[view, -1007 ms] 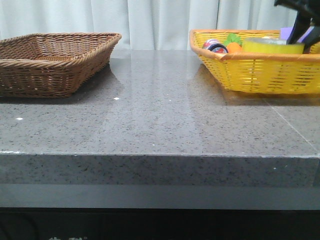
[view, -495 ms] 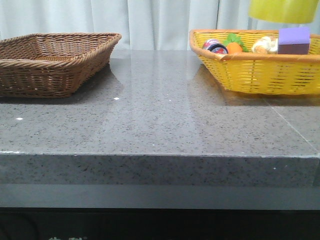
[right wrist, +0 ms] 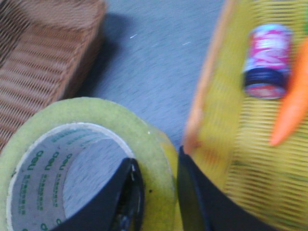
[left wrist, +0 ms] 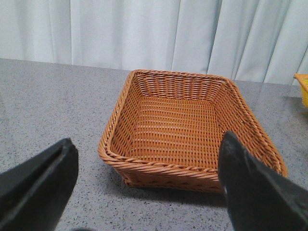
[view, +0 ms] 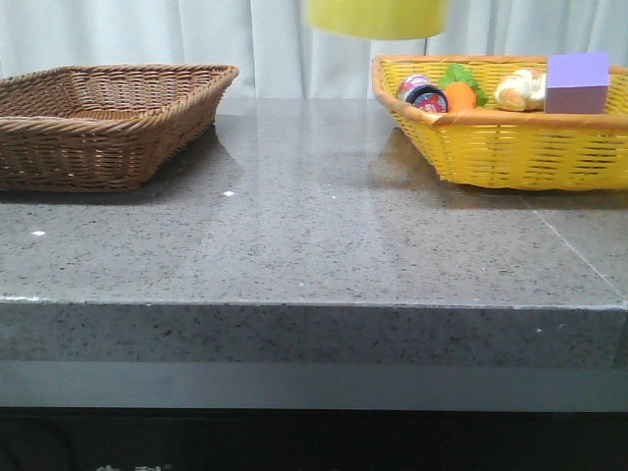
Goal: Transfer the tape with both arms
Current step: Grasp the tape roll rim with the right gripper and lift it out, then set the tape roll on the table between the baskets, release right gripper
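Note:
The tape [view: 378,17], a wide yellow roll, hangs at the top edge of the front view, above the table between the two baskets. In the right wrist view the tape [right wrist: 96,144] shows its white core with green letters. My right gripper [right wrist: 156,166] is shut on the tape's wall, one finger inside the core and one outside. The right gripper itself is out of the front view. My left gripper [left wrist: 147,166] is open and empty, high over the table just before the brown wicker basket [left wrist: 192,130].
The brown wicker basket [view: 108,118] stands at the back left. A yellow basket [view: 510,137] at the back right holds a small red-and-black roll [view: 422,93], a toy carrot [view: 459,93], a purple block [view: 577,83] and a pale item [view: 520,90].
The tape rose out of the yellow basket and moved left along the top of the front view, from over the basket to over the table's middle.

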